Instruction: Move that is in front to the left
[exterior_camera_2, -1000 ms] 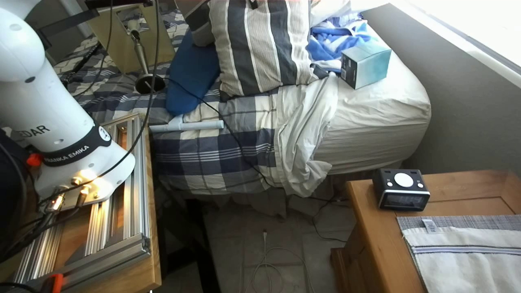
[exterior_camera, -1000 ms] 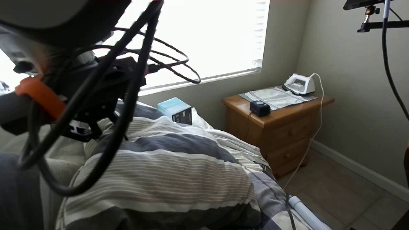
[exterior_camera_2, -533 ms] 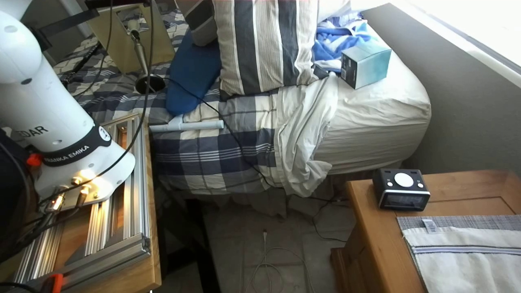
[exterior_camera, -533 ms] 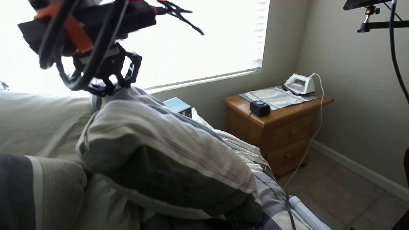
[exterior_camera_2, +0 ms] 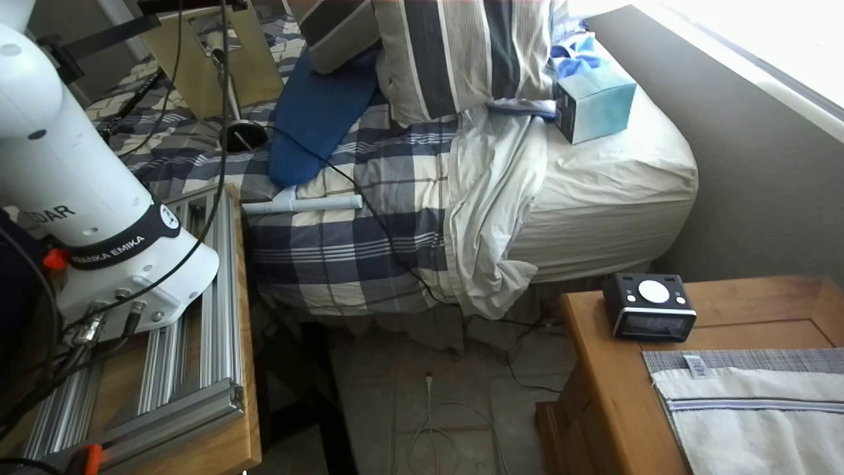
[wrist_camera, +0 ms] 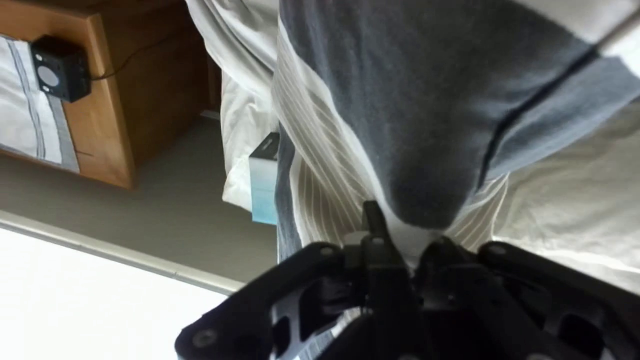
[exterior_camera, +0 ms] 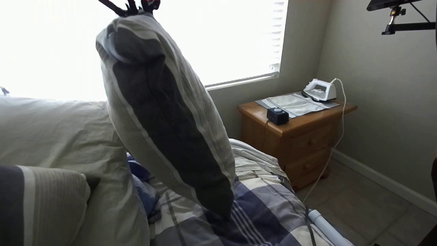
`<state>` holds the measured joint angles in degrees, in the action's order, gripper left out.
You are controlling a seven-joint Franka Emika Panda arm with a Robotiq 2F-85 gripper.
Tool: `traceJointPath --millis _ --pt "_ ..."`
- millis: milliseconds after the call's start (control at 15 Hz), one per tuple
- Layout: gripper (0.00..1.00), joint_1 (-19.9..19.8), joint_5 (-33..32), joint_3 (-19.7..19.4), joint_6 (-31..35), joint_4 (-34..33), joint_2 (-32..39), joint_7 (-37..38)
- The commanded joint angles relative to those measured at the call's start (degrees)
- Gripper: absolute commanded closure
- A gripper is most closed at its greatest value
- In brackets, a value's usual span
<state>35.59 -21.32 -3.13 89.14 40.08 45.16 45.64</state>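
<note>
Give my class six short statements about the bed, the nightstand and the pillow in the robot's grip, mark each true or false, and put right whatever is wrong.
1. A light-blue box sits on the bed. True.
2. The fingers grip a striped pillow. True.
3. That pillow lies flat on the bed. False: it is held up on end and tilted, the fingers at its top.
4. A white clothes iron rests on the wooden nightstand. True.
5. The alarm clock is on the bed. False: it stands on the nightstand.
6. The nightstand's drawers hang open. False: both that show are shut.
</note>
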Motion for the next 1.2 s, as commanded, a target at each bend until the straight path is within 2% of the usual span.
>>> traceJointPath --millis 0,133,200,733,800,1133 --pt "0.98 1.13 -3.55 -1.88 -0.84 -6.4 -1.43 -3.38" --pt "0.98 1.61 -4.04 -1.56 0.09 -7.54 -2.36 -6.9" --pt "0.92 0.57 -1.88 -0.85 0.08 -4.78 -1.14 -3.53" --pt "0.92 1.16 -2.03 -0.85 0.08 -5.91 -1.78 -5.36" --pt "0.98 1.17 -2.03 -0.85 0.08 -5.91 -1.78 -5.36" --pt "0.98 0.58 -4.06 -2.54 7.75 -11.27 5.45 -4.76"
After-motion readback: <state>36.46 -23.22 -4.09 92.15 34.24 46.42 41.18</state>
